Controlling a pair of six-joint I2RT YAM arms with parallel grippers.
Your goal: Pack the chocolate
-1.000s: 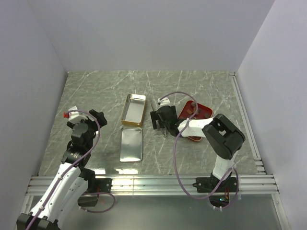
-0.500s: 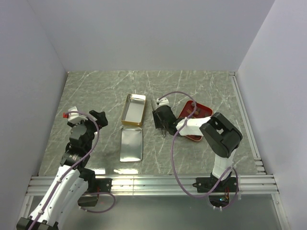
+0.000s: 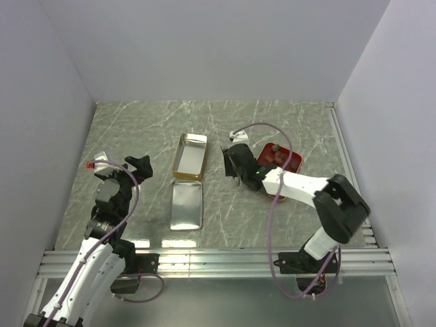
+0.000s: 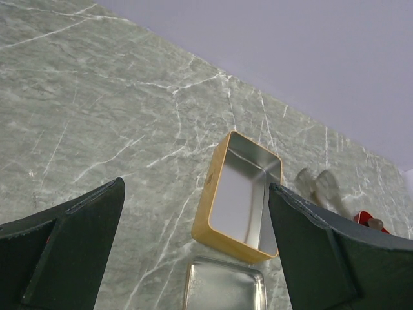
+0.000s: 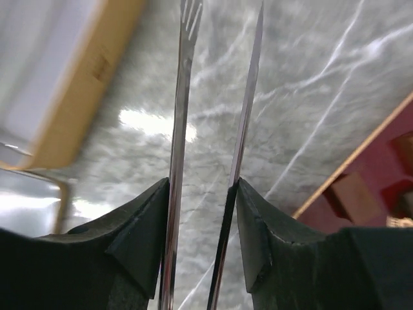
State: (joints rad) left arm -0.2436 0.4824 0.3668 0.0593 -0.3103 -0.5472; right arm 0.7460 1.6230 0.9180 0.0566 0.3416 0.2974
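Observation:
Dark brown chunks of chocolate [image 3: 274,156] lie in the red square tray [image 3: 289,165], right of centre; several chunks show in the right wrist view. The gold tin [image 3: 191,155] stands open and bare inside, with its silver lid [image 3: 187,206] flat on the table just in front of it. My right gripper [image 3: 233,165] hovers between tin and tray, shut on a pair of metal tongs [image 5: 182,129] whose two arms run between its pads [image 5: 145,226]. The tongs' tips carry nothing. My left gripper [image 4: 197,187] is open at the left, well short of the tin [image 4: 242,197].
White walls enclose the marble table on three sides. A metal rail [image 3: 218,260] runs along the near edge and another down the right side [image 3: 349,170]. The right arm's purple cable [image 3: 269,225] loops over the table near the tray.
My right gripper has closed onto the tongs and shifted slightly away and right, while its elbow swung out to the right. The left arm barely moved.

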